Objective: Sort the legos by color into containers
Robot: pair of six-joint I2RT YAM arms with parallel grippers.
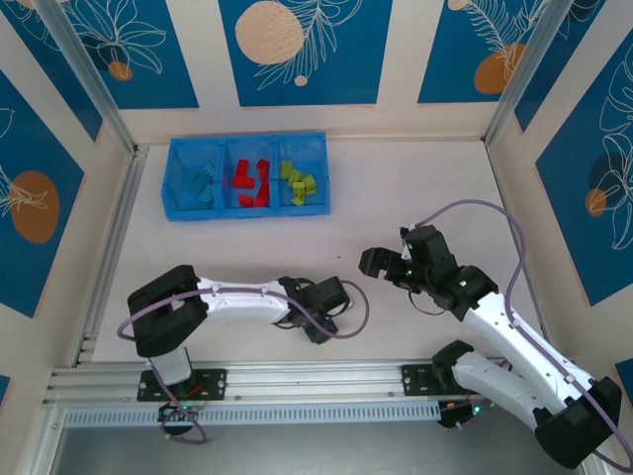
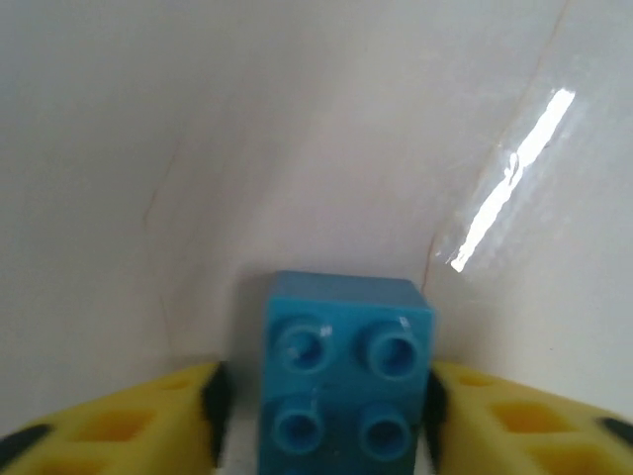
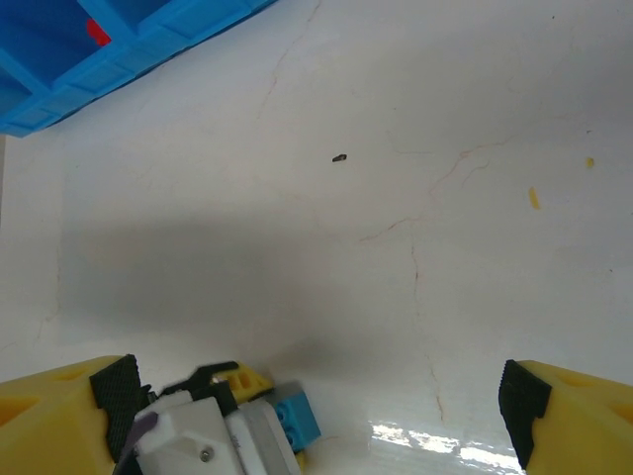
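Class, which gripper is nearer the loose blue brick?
Left. The left gripper straddles the blue brick, a finger either side; the right gripper hangs open, apart from it.

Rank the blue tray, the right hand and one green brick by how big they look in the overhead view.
1. blue tray
2. right hand, though it sits nearer the camera
3. green brick

The top camera looked down from above and behind the arm bases (image 1: 183, 384), taking in the whole table (image 1: 425, 198), the tray (image 1: 174, 196) at its far side. The left wrist camera sat low, very close to a brick (image 2: 341, 386). The right wrist camera looked across the table from higher up, sharing that brick with the left wrist view and a tray corner with the top view.
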